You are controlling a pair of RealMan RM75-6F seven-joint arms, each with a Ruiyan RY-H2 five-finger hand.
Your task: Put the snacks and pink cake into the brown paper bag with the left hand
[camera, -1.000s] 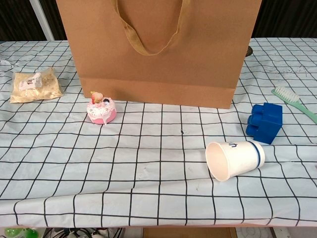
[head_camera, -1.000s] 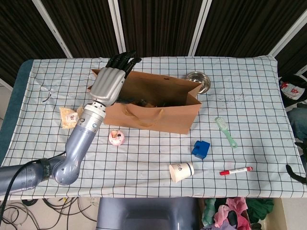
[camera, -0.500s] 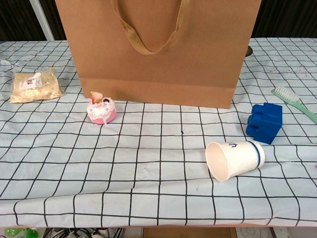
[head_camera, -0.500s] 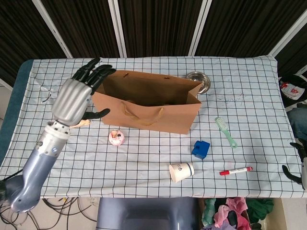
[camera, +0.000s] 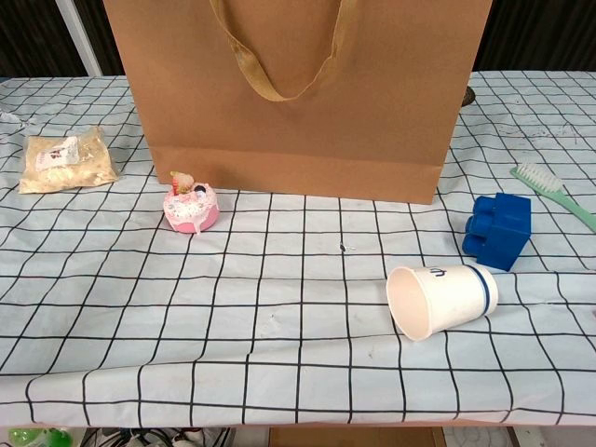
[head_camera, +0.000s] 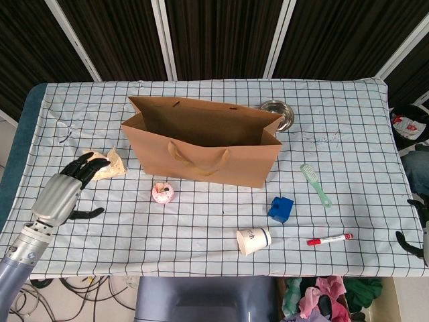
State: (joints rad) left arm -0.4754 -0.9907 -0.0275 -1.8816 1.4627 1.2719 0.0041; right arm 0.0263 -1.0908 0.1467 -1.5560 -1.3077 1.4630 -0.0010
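Fingers (head_camera: 86, 163) of the left hand (head_camera: 62, 193) are spread and grasp nothing, their tips over the near edge of the snack packet (head_camera: 107, 165), left of the brown paper bag (head_camera: 201, 144). A second ago this hand was up over the bag's left mouth; half a second ago it was swinging away leftward; now it is still moving, well above the table by the packet, likely lining up the next pick. The pink cake (head_camera: 163, 193) has not moved, just in front of the bag's left corner. Far right of the bag, the right hand (head_camera: 423, 238) barely shows; it is open and holds nothing.
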